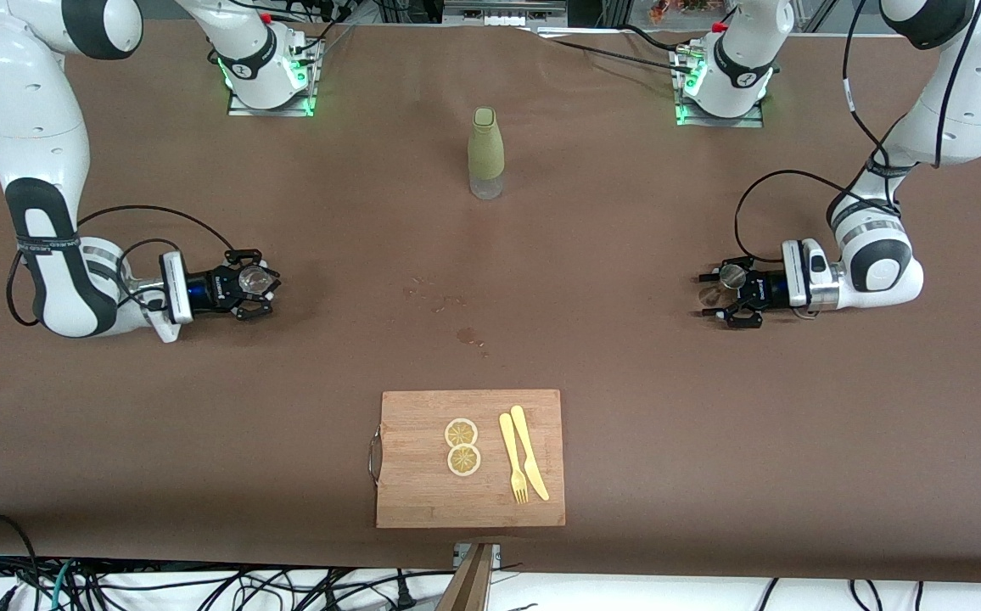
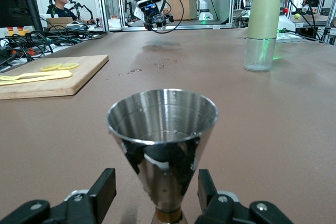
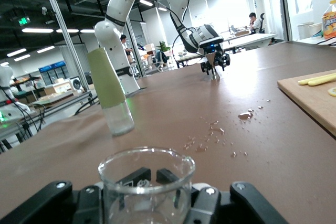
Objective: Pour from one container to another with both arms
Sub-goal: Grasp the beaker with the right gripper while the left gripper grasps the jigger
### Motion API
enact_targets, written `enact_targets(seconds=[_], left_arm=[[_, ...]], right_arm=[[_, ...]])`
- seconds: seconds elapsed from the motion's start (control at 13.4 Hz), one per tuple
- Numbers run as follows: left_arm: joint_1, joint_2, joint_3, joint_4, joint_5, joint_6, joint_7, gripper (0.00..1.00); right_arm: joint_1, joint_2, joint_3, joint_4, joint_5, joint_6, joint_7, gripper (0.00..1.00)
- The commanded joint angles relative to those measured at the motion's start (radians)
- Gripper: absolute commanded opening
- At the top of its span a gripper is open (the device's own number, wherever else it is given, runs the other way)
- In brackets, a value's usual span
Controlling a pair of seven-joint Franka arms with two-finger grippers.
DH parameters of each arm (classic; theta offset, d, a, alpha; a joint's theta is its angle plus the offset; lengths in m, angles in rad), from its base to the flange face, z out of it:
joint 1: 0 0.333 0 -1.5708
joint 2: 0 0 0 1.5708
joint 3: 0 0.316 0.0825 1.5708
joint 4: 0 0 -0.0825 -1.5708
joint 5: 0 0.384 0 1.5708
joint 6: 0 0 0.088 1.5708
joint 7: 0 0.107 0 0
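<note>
Two vessels: right gripper pinches a clear glass; left gripper, spread, straddles a steel jigger.

— What do my arms look like?
— The left arm and right arm are glossy white, rounded segments with black bands at the joints.
— Cables?
— Black ones loop off each wrist. My grippers are black with two fingers each; my bases glow green, each with a red button.
</note>
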Motion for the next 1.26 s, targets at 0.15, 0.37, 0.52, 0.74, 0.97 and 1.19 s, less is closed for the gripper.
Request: enact_targets(seconds=[0.15,0.37,0.52,0.74,0.97,1.19], left_arm=[[0.012,-0.004,0.009,-0.027,0.029,0.004,0.184,0.72],[0.028,-0.009,0.009,-0.027,0.067,-0.005,0.184,0.71],[0.028,-0.012,0.008,-0.028,0.073,-0.007,0.184,0.69],[0.028,-0.013,0.008,-0.028,0.075,-0.028,0.181,0.67],[0.028,-0.021,0.008,-0.028,0.076,-0.034,0.178,0.54],[0.029,-0.021,0.008,-0.028,0.079,-0.045,0.182,0.33]], right_arm=[[0.049,-0.009,0.031,0.146,0.016,-0.011,0.291,0.08],[0.085,-0.021,0.052,0.24,0.03,0.036,0.493,0.08],[0.118,-0.021,0.049,0.283,0.019,0.038,0.552,0.08],[0.161,-0.021,0.051,0.326,0.022,0.067,0.557,0.08],[0.178,-0.026,0.054,0.326,0.029,0.067,0.557,0.08],[0.185,-0.026,0.056,0.326,0.031,0.067,0.559,0.07]])
